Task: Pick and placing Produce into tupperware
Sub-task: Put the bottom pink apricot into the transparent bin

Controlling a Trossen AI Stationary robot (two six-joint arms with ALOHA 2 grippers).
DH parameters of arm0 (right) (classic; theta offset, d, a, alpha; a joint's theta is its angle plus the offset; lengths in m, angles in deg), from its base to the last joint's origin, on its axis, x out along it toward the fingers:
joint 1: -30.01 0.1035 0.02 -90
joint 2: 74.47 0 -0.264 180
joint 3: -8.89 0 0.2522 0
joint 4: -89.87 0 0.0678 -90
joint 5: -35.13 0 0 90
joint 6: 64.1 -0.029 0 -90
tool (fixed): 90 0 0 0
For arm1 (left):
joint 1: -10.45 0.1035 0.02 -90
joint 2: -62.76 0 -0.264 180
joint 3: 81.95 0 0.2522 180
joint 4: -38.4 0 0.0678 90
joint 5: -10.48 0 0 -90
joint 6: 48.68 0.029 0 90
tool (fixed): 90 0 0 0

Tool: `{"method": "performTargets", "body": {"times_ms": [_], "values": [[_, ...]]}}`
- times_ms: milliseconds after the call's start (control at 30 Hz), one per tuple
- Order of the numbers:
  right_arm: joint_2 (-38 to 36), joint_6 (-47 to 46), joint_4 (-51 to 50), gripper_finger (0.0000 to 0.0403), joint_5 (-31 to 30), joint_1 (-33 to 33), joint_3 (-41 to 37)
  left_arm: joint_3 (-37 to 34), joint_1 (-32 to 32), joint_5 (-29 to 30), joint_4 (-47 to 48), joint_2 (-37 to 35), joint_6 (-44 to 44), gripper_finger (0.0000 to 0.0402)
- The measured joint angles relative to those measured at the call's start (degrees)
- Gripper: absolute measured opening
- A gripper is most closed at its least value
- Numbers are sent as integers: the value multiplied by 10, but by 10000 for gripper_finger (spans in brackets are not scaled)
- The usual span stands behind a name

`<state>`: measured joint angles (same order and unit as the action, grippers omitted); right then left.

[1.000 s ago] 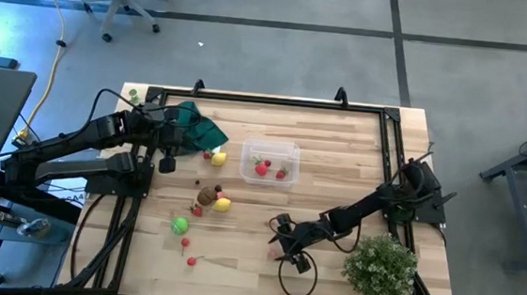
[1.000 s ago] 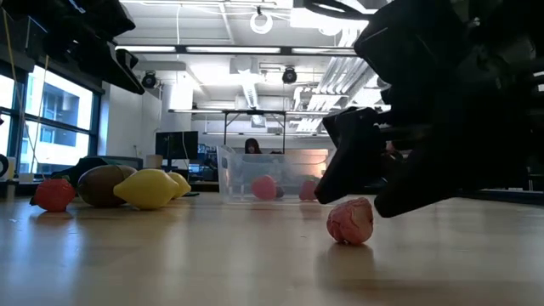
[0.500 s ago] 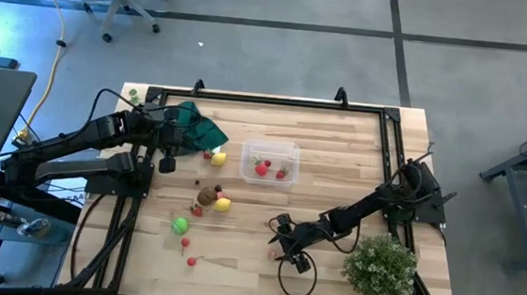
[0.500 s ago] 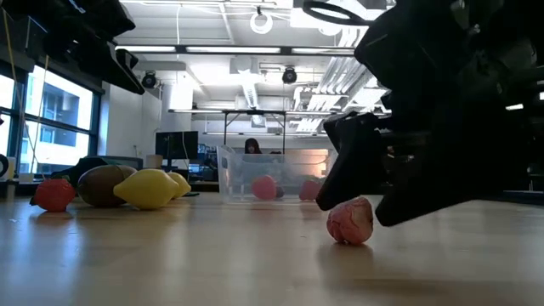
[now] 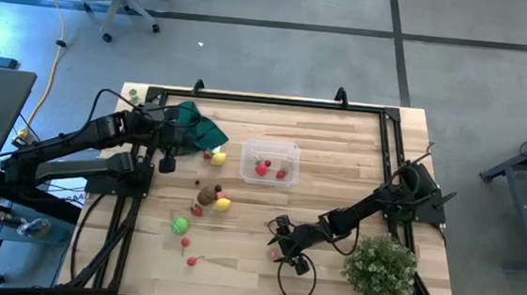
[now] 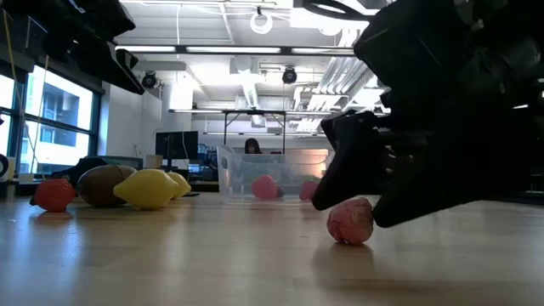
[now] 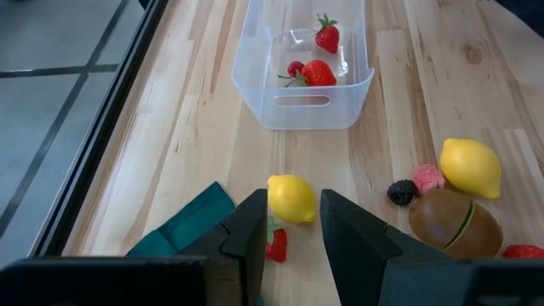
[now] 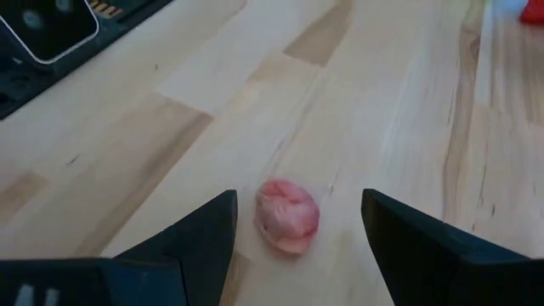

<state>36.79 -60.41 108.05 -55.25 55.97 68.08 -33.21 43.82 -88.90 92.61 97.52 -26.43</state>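
Pink produce piece [image 8: 287,216] sits on the bare tabletop [image 8: 408,127], dead centre between the right tool's [image 8: 297,223] spread, empty fingers, well short of the tupperware [image 5: 269,160]. Left tool [image 7: 289,223] waits half-closed, holding nothing, by the lemon [image 7: 291,198].

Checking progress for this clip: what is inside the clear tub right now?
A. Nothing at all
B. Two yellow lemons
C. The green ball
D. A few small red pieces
D: the left wrist view shows red strawberry-like pieces lying inside the clear tub, while a yellow lemon and the other produce lie outside it on the table.
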Motion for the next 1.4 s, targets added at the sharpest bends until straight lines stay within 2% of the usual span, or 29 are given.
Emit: {"method": "performTargets", "body": {"times_ms": [200, 500, 933, 1233, 1400], "values": [[1, -3, 0, 241, 7, 1, 0, 0, 0, 0, 0, 0, 0, 99], [1, -8, 0, 214, 19, 4, 0, 0, 0, 0, 0, 0, 0, 99], [25, -23, 30, 213, 8, 4, 1, 0, 0, 0, 0, 0, 0, 99], [25, -22, 7, 211, 6, 3, 11, 0, 0, 0, 0, 0, 0, 99], [25, -36, 1, 189, 14, 3, 11, 0, 0, 0, 0, 0, 0, 99]]}}
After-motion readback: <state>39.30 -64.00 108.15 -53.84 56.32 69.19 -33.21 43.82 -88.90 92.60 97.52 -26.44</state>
